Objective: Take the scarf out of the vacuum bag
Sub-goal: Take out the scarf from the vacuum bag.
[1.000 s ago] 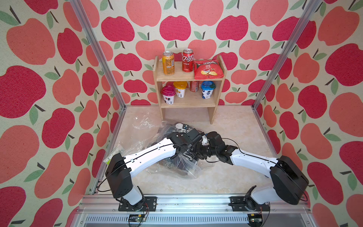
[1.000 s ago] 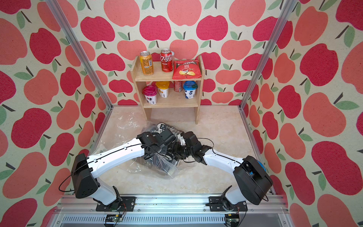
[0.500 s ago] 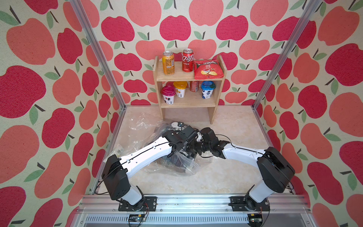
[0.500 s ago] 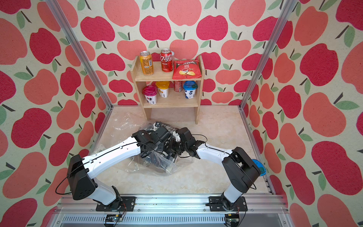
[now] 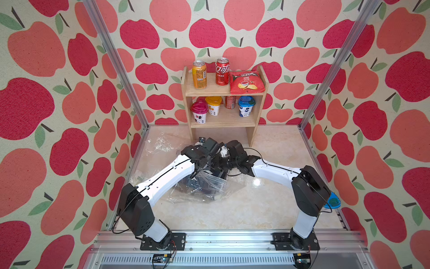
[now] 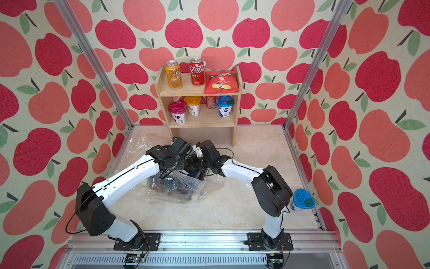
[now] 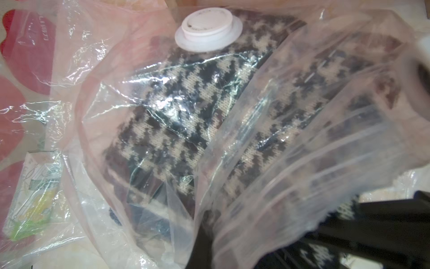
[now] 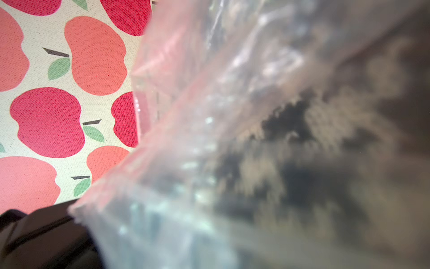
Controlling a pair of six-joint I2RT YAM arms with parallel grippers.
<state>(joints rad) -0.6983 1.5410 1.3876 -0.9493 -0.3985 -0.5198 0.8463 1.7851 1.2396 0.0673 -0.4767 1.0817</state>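
Since a second ago both arms have drawn in towards the wooden shelf (image 5: 258, 109), the right elbow folding higher, and the right fingers (image 8: 46, 237), then partly open, are now closed at the mouth of the vacuum bag (image 5: 204, 186); blurred plastic fills that wrist view, so what they have caught cannot be told. The left fingers (image 7: 202, 246) are unchanged, shut tight on the bag's ribbed zip edge. The bag lies crumpled on the marbled surface (image 5: 256, 209) between the arms, its round white valve cap (image 7: 208, 25) facing up. The dark-and-cream houndstooth scarf (image 7: 181, 111) is bunched inside it. On the bag's left part is a flat printed label in green, yellow and white. The shelf carries three cans, a red crisp packet and lidded cups. A blue-lidded cup (image 6: 302, 201) stands at the surface's right edge, behind the right elbow. In both top views the two black wrists crowd over the bag and hide the fingers
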